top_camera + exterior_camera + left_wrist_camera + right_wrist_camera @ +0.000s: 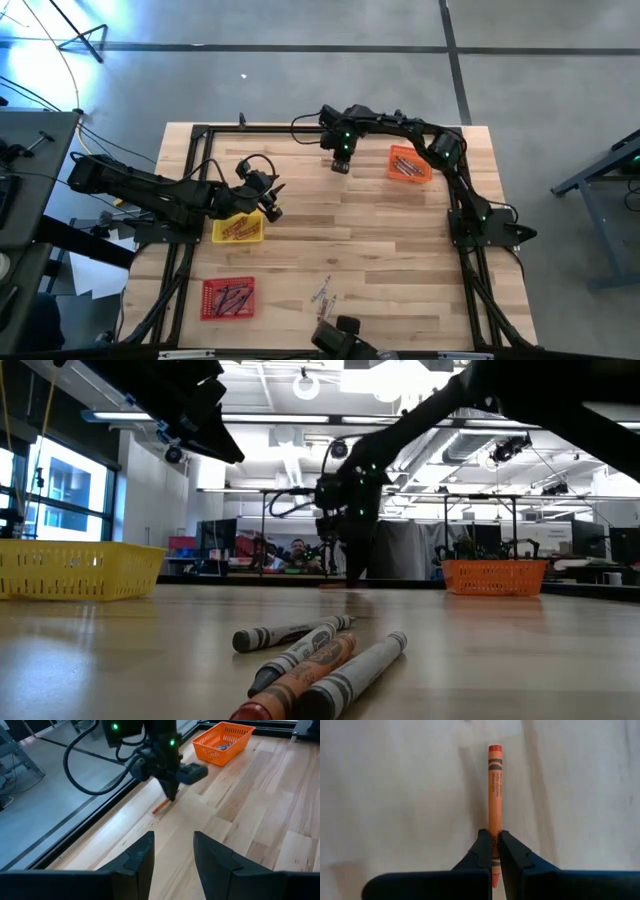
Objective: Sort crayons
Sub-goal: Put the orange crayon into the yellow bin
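My right gripper [340, 166] is at the far middle of the table, shut on an orange crayon [494, 790]. The left wrist view shows the same crayon [161, 808] slanting down from those fingers toward the wood. Beside it to the right stands the orange tray [410, 163], with crayons inside. My left gripper [172, 855] hovers open and empty to the right of the yellow tray [238, 228]. Several loose crayons [320, 660] lie flat on the table near its front edge. My right gripper pinches the orange crayon between its two fingers near one end [494, 836]; a short stub of that end [494, 879] shows behind the fingers. The fingers point steeply down, across the crayon. The crayon slants down; whether its free end [155, 812] touches the table I cannot tell.
A red tray [228, 297] with crayons sits at the near left. The black frame rail [300, 128] runs along the far edge just behind my right gripper. Bare wood lies in the middle of the table [350, 230].
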`<move>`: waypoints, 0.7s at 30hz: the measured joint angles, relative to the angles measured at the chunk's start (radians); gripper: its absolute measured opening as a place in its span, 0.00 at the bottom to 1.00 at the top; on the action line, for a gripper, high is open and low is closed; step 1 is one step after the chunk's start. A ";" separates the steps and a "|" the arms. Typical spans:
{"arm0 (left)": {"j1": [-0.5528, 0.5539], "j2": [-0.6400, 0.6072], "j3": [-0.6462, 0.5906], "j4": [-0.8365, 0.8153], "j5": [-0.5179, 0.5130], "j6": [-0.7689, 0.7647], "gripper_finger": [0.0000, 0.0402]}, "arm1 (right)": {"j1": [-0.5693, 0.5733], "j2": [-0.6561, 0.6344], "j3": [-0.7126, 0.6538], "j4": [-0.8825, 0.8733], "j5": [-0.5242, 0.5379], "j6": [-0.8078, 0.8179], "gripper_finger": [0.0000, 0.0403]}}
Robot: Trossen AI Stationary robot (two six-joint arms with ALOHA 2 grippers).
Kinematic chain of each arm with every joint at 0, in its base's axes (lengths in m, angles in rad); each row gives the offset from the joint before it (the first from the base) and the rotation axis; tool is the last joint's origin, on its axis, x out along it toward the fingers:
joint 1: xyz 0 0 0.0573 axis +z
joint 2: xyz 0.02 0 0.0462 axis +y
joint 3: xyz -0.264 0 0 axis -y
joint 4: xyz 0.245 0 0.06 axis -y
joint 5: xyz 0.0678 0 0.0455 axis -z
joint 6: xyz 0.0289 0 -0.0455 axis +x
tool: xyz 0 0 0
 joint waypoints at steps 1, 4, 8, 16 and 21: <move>0.000 0.000 0.000 0.000 0.000 0.000 0.30 | 0.001 0.000 0.029 -0.027 0.000 0.000 0.00; 0.000 0.000 0.000 0.000 0.000 0.000 0.30 | 0.002 -0.006 0.123 -0.089 -0.001 -0.005 0.00; 0.000 0.000 0.000 -0.001 0.000 0.000 0.30 | -0.001 -0.003 0.216 -0.217 0.005 -0.004 0.00; 0.000 0.000 0.000 -0.010 0.000 -0.007 0.30 | 0.000 -0.100 0.269 -0.398 0.009 0.038 0.00; 0.000 0.000 0.000 -0.031 0.000 -0.026 0.30 | 0.014 -0.238 0.181 -0.370 0.007 0.054 0.00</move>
